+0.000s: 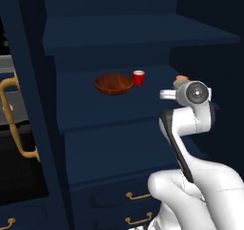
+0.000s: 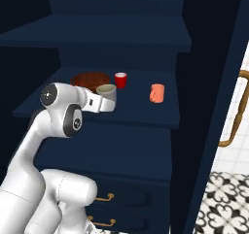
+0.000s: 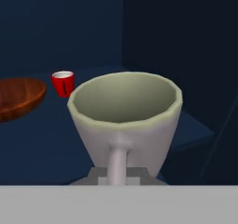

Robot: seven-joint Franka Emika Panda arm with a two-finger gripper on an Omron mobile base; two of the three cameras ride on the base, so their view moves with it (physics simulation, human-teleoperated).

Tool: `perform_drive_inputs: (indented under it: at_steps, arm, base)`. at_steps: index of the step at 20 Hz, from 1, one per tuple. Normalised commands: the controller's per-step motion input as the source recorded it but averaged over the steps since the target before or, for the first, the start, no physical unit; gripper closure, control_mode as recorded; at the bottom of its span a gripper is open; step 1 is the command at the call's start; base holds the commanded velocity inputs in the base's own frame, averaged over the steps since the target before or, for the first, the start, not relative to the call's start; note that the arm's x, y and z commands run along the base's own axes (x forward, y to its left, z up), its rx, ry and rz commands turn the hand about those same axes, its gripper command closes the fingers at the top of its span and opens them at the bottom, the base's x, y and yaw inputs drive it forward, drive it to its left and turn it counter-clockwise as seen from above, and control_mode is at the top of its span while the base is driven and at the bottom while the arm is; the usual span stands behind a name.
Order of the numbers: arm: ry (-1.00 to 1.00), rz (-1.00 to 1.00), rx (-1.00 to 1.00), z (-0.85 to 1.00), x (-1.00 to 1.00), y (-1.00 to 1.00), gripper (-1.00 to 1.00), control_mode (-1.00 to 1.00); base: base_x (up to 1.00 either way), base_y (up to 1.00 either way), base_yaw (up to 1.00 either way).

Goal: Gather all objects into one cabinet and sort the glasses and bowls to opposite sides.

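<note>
Jaws clamped on a pale mug (image 3: 124, 121) by its handle, mouth up, above the cabinet shelf (image 2: 136, 109). Ahead and left: wooden bowl (image 3: 18, 96), red cup (image 3: 62, 82) just beside it. Salmon cup (image 2: 156, 93) off right. Likely setting down rightward, beside the salmon cup.

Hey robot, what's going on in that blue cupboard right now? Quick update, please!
Gripper shut on pale mug, at shelf height. Wooden bowl and red cup on shelf; salmon cup sits apart. Path unobstructed.
</note>
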Motion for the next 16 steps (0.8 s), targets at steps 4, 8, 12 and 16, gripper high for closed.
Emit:
perform_drive_inputs:
  at_steps: [4, 8, 12, 16]
  arm:
    - [0.08, 0.00, 0.00, -0.22, 0.42, -0.27, 1.00, -1.00]
    - [0.03, 0.00, 0.08, -0.20, 0.42, -0.14, 1.00, -1.00]
    - [-0.01, 0.00, 0.08, -0.05, 0.46, -0.21, 1.00, -1.00]
    - [0.00, 0.00, 0.04, -0.15, 0.47, -0.13, 1.00, -1.00]
  base:
    - [0.00, 0.00, 0.00]
    - [0.00, 0.00, 0.00]
    - [0.00, 0.00, 0.00]
    - [0.00, 0.00, 0.00]
